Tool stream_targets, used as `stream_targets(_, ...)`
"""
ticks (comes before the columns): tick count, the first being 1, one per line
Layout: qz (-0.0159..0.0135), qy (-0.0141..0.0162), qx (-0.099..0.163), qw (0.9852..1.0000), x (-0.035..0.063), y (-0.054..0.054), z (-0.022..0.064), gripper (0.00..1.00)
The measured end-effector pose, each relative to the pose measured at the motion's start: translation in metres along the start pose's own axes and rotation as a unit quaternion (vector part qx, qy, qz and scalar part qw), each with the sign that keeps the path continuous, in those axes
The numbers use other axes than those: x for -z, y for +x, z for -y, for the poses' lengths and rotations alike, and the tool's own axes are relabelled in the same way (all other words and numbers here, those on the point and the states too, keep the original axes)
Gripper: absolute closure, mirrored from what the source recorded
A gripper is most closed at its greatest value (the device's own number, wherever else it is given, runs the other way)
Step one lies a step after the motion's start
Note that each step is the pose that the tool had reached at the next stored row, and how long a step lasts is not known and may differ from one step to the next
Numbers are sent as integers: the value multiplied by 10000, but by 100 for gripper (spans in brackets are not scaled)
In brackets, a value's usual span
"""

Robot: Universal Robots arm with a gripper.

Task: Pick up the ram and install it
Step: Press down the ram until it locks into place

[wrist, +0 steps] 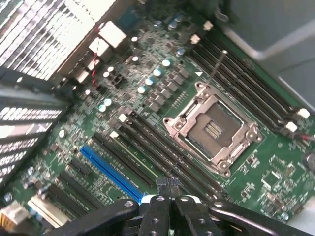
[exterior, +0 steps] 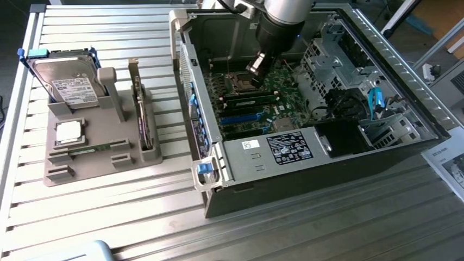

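- The gripper (wrist: 169, 189) hangs inside the open computer case (exterior: 217, 163), over the motherboard (wrist: 147, 98) near the empty CPU socket (wrist: 214, 130), walls close around it.
- Jaws are pressed together, holding nothing.
- The ram (exterior: 98, 147), seemingly, lies flat on the grey holder (exterior: 87, 163), partly obscured.

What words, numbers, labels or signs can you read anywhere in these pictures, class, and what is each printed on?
"55", perhaps: small white sticker on the computer case's metal cover; too small to be sure.
Black label on the same cover: white print, unreadable.
Hard drive label: print too small to read.
White paper at the exterior view's right: text blurred.
Motherboard markings: none legible.
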State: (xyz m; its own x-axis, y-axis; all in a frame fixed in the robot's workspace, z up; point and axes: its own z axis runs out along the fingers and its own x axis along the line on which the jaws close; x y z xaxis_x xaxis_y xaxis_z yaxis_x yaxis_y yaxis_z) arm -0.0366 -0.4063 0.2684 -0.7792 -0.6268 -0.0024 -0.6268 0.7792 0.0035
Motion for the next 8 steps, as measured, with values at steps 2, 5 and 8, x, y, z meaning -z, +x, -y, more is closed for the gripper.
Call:
stream_targets(2, 0, 1, -214, 9998, -4, 0, 0, 90)
stream_targets(5, 2, 2, -599, 9982, -13, 0, 0, 90)
stream_targets(8, 3, 2, -909, 9959, -19, 0, 0, 90)
